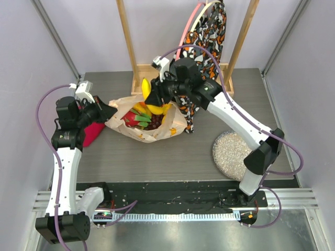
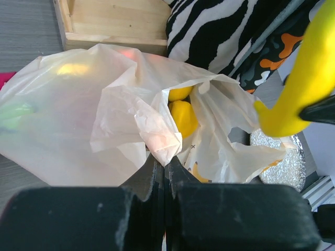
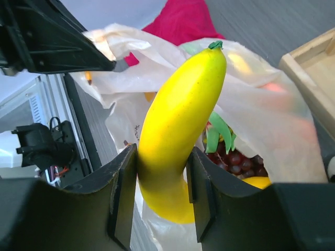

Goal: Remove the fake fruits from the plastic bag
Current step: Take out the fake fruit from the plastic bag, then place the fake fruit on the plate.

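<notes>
The plastic bag (image 1: 121,107) lies open on the table at back left, and my left gripper (image 1: 111,111) is shut on its left edge. The left wrist view shows a fold of the bag (image 2: 78,104) pinched between my left gripper's (image 2: 166,162) jaws, and a yellow fruit (image 2: 183,117) inside. My right gripper (image 1: 157,98) hangs over the bag's mouth, shut on a yellow banana (image 1: 145,88). Up close, the banana (image 3: 183,104) sits between my right gripper's (image 3: 162,178) pads, stem end up. Dark grapes (image 3: 235,159) and a red fruit with green tips (image 3: 220,130) remain in the bag (image 3: 272,110).
A wooden frame (image 1: 133,47) stands at the back with a patterned cloth (image 1: 207,31) hanging from it, right behind the bag. A glittery silver plate (image 1: 233,151) lies at the right. A red cloth (image 1: 93,133) lies under my left arm.
</notes>
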